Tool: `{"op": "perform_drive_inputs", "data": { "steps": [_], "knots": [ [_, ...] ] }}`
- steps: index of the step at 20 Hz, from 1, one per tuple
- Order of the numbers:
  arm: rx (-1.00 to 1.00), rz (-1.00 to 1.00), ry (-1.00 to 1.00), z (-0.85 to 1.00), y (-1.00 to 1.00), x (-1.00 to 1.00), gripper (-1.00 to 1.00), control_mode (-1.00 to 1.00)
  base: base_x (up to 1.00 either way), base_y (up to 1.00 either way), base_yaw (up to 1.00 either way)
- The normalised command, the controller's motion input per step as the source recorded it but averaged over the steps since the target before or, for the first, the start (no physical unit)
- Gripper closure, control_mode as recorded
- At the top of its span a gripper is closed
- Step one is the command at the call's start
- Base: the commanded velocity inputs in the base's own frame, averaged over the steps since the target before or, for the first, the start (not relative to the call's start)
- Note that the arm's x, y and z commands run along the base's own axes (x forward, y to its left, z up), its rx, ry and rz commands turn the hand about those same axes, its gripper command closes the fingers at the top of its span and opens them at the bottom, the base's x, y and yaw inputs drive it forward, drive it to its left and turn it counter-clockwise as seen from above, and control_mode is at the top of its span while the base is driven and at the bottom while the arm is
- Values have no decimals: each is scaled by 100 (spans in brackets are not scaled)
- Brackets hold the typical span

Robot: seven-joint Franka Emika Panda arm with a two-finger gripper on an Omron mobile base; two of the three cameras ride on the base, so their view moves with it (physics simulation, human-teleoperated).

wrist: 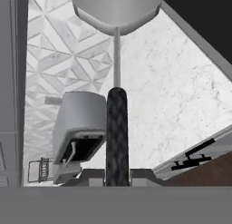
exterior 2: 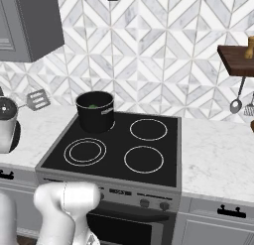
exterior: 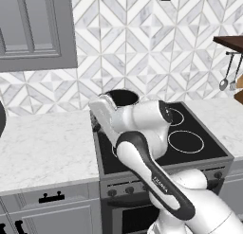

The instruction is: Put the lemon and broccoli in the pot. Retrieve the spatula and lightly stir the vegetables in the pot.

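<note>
The pot (exterior 2: 95, 111) is seen in the right base view standing upright on the rear left burner of the black stove (exterior 2: 149, 162), with a spot of green, taken for the broccoli (exterior 2: 93, 106), visible just inside its rim; the lemon cannot be made out. In the left base view the same pot (exterior: 122, 98) is largely hidden behind the white arm, so that only its dark mouth and rim are shown. The spatula (exterior 2: 37, 99) is seen at the left of the right base view, its slotted silver blade held in the air above the marble desk (exterior 2: 218, 150), left of the pot and clear of it, close to the tiled wall. In the hand view the spatula (wrist: 117, 73) is shown lengthwise: the black handle rises between the two dark finger tips at the bottom, a thin grey shank runs on from it, and the slotted blade lies at the top, pointing away from the hand (wrist: 117, 178). The long axis is thus in line with the hand's own reach. The hand is closed tight on the black handle, fingers touching it on both sides. Left of the spatula in this view a grey appliance (wrist: 79, 128) is seen on the desk.
</note>
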Motion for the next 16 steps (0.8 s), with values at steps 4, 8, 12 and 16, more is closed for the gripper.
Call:
{"op": "perform_drive_inputs", "data": {
  "steps": [4,8,12,16],
  "knots": [
    [52,-26,33,100,-55,-13,100,-100,0,0,0],
    [44,-18,37,93,-72,-4,100,-100,0,0,0],
    [42,-8,30,68,-85,-5,100,-100,0,0,0],
    [44,-1,25,56,-76,0,100,-100,0,0,0]
  ]
}}
